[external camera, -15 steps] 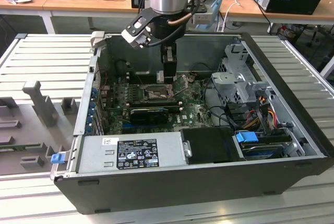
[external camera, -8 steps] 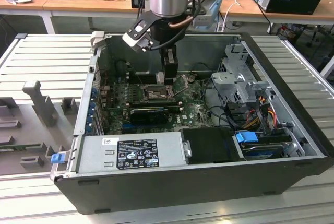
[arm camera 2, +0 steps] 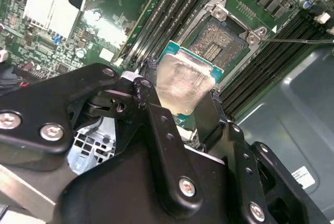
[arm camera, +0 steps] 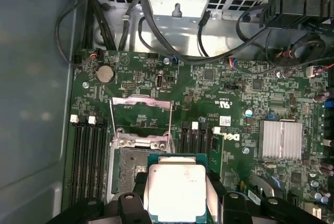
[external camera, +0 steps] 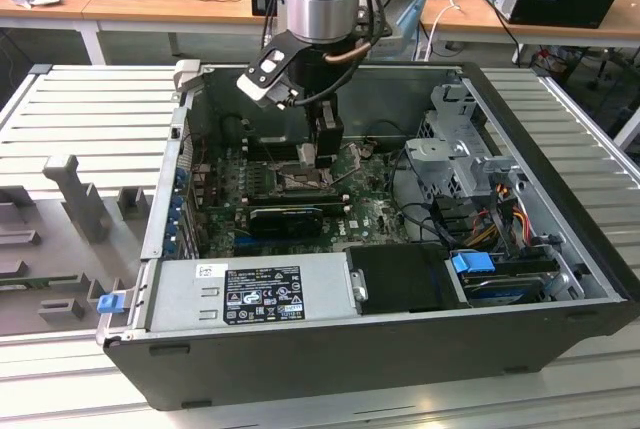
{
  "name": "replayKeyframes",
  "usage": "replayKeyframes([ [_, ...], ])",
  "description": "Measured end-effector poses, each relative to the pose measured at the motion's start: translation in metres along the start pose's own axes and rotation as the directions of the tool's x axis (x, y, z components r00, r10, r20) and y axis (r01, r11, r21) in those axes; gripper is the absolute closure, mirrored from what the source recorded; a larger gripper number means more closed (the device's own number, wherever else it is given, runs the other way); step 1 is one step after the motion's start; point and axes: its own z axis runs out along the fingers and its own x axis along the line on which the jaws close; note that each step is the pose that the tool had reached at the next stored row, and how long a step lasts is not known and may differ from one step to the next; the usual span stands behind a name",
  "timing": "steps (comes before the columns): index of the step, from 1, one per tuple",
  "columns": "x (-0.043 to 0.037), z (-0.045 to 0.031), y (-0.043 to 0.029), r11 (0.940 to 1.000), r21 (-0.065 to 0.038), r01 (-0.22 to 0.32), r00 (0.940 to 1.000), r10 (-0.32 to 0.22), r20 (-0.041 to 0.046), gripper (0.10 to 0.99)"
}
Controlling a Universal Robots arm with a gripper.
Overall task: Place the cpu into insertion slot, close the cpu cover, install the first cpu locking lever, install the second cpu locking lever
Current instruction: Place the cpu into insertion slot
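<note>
The cpu (arm camera: 175, 190) is a flat square chip with a silvery top and a green rim, and my gripper (arm camera: 176, 195) is shut on its two opposite edges. It hangs a little above the board, partly over one side of the insertion slot (arm camera: 129, 171), whose dark pin field lies bare. The cpu cover (arm camera: 141, 110) is swung open and lies back beyond the socket, with thin wire levers along its sides. The second wrist view has the cpu (arm camera 2: 182, 85) between the black fingers (arm camera 2: 151, 104), with the insertion slot (arm camera 2: 224, 41) past it. In the exterior view my gripper (external camera: 318, 157) hovers over the socket (external camera: 300, 181).
Long black memory slots (arm camera: 88, 161) flank the socket. A finned heatsink (arm camera: 281, 139) and a black expansion card (external camera: 285, 217) sit on the board. Cables (arm camera: 209, 51) and a metal drive cage (external camera: 455, 154) crowd the exterior view's right. The power supply (external camera: 250, 294) lies in front.
</note>
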Motion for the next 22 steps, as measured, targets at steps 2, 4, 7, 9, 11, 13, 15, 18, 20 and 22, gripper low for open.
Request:
replayKeyframes([
  [2, 0.0017, 0.0065, -0.0025, 0.9997, 0.000, -0.024, 0.9997, 0.024, 0.0017, 0.557],
  [4, 0.0037, 0.0111, -0.0070, 0.9996, 0.000, -0.026, 0.9996, 0.026, 0.0018, 0.557],
  [7, 0.0106, 0.0172, -0.0138, 0.9996, 0.000, -0.027, 0.9996, 0.027, 0.0019, 0.557],
  [9, 0.0194, 0.0232, -0.0167, 0.9996, 0.000, -0.027, 0.9996, 0.027, 0.0018, 0.557],
  [11, 0.0254, 0.0280, -0.0168, 0.9996, 0.000, -0.027, 0.9996, 0.027, 0.0019, 0.557],
  [13, 0.0295, 0.0321, -0.0169, 0.9996, 0.000, -0.027, 0.9996, 0.027, 0.0019, 0.557],
  [15, 0.0310, 0.0360, -0.0171, 0.9996, -0.001, -0.027, 0.9996, 0.027, 0.0017, 0.557],
  [18, 0.0316, 0.0419, -0.0176, 0.9996, 0.000, -0.027, 0.9996, 0.027, 0.0018, 0.557],
  [20, 0.0321, 0.0474, -0.0183, 0.9996, 0.000, -0.027, 0.9996, 0.027, 0.0019, 0.557],
  [22, 0.0322, 0.0535, -0.0190, 0.9996, 0.000, -0.028, 0.9996, 0.028, 0.0018, 0.557],
])
